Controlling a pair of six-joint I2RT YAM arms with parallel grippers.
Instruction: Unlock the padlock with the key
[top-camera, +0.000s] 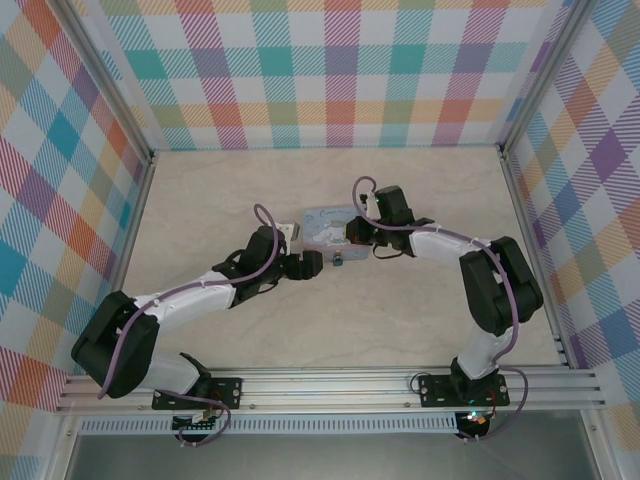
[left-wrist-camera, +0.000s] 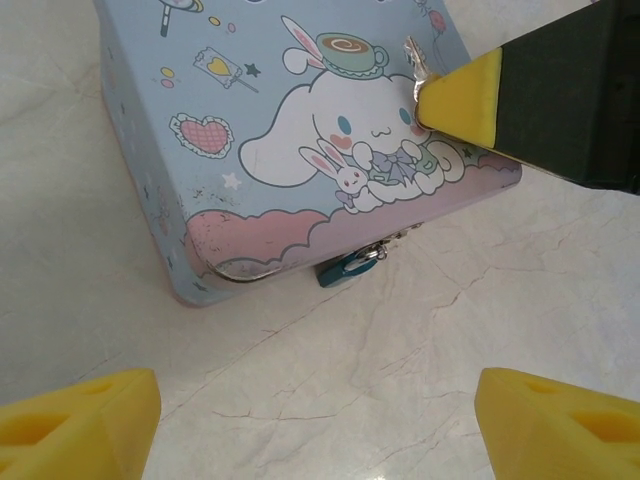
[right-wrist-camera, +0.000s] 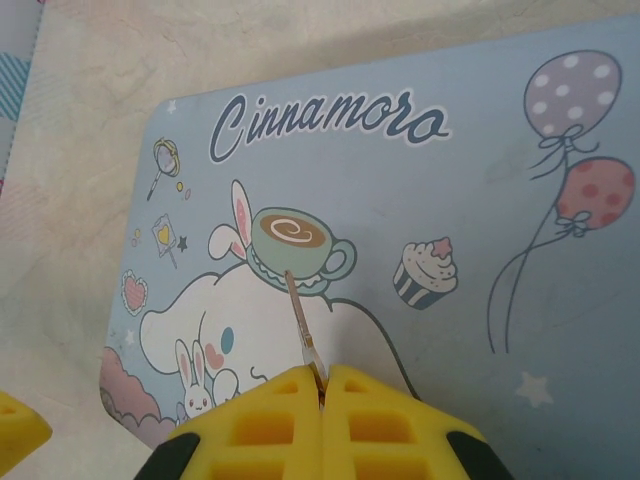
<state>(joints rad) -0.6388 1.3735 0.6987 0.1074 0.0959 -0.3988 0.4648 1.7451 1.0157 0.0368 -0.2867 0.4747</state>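
The small dark bluish padlock (left-wrist-camera: 342, 267) hangs from the latch on the near wall of the pale blue cartoon tin (left-wrist-camera: 260, 130), resting on the table; it is a dark speck (top-camera: 339, 259) in the top view. My left gripper (left-wrist-camera: 320, 425) is open just short of the padlock, and nothing lies between its yellow fingers. My right gripper (right-wrist-camera: 323, 385) is shut on the key (right-wrist-camera: 300, 320), a thin silvery blade that sticks out from the pads over the tin's lid (right-wrist-camera: 400, 180). The left wrist view shows that right fingertip (left-wrist-camera: 465, 100) with the key (left-wrist-camera: 415, 60) above the lid.
The tin (top-camera: 322, 226) sits mid-table between the two arms. Bare marble tabletop (top-camera: 400, 320) lies all round it. Checked walls and metal rails (top-camera: 150, 200) close the table at the left, the back and the right.
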